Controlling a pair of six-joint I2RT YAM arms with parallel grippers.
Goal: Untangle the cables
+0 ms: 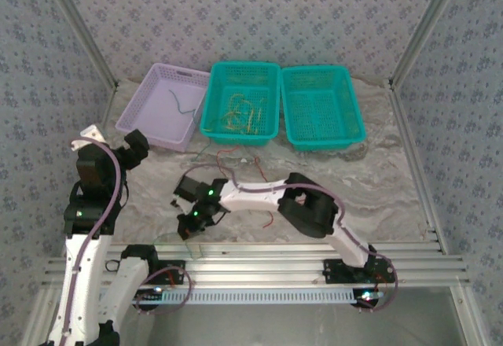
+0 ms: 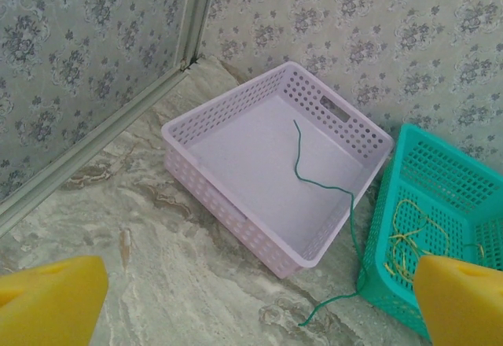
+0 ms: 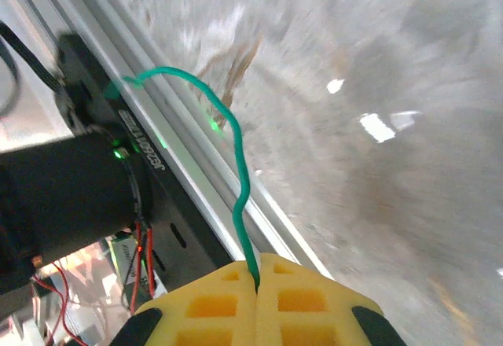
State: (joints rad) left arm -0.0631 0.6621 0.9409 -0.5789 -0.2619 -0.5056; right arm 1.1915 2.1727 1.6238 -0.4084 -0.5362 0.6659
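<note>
A pale, grey-veined marble-look tabletop (image 1: 377,196) carries three perforated plastic baskets in a row along its far side: a lavender basket (image 1: 135,98) at left, then two teal baskets (image 1: 240,136). Before them lie loose thin red cables (image 1: 236,156), and a thin green cable (image 2: 322,311) trails onto the stone.

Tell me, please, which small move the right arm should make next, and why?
Probably lift the right pincer slowly and start toward the lavender basket. The pincer is shut on a green cable, and another green cable lies in that basket, so I judge that green ones belong there.
</note>
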